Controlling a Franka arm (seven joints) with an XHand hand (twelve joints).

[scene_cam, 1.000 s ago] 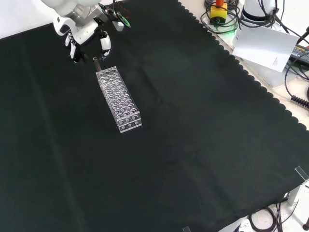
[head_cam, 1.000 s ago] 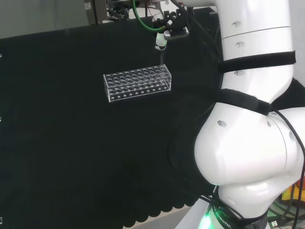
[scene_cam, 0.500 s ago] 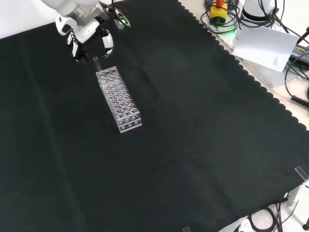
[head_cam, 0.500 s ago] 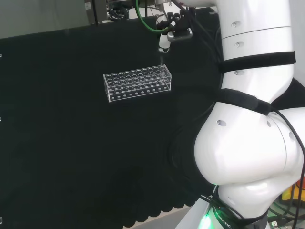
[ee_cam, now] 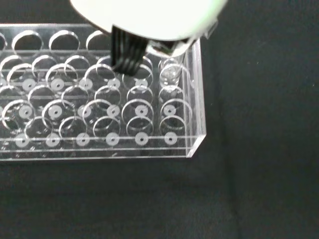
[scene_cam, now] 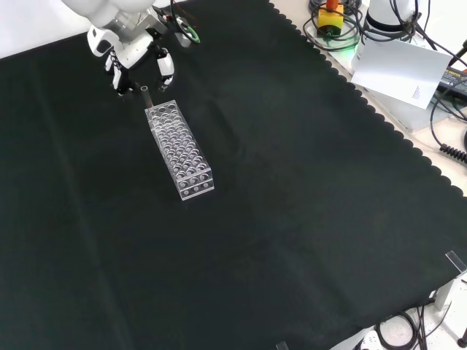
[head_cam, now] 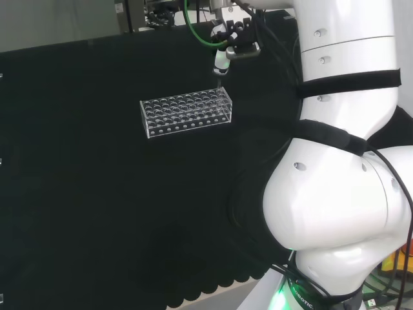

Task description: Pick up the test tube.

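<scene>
While its fingers hang curled downward above the far end of a clear rack, the hand [scene_cam: 136, 55] is poised over the black cloth [scene_cam: 306, 219] at the top left of the front view. A thin clear test tube [scene_cam: 145, 95] stands upright just below the fingertips [scene_cam: 166, 75], in a hole at the rack's [scene_cam: 180, 149] end nearest the hand. From the front view the fingers seem spread to either side of the tube's open top and do not look closed on it, though whether one of them touches the glass cannot be told. Seen from the head view, the hand [head_cam: 230, 40] sits above the rack's [head_cam: 186, 112] right end, with a white fingertip [head_cam: 221, 59] pointing down at the tube [head_cam: 221, 80], which rises from the rack's far right corner. Close up in the wrist view, the tube [ee_cam: 171, 74] occupies a hole in the end row of the rack [ee_cam: 99, 114], partly hidden by a blurred white part of the hand [ee_cam: 149, 17]. The rack, with its many round holes, lies lengthwise on the cloth and nothing else stands in it. At the front view's upper right, beyond the cloth's scalloped edge, lie a white sheet [scene_cam: 399, 71] and coiled cables [scene_cam: 332, 29].
</scene>
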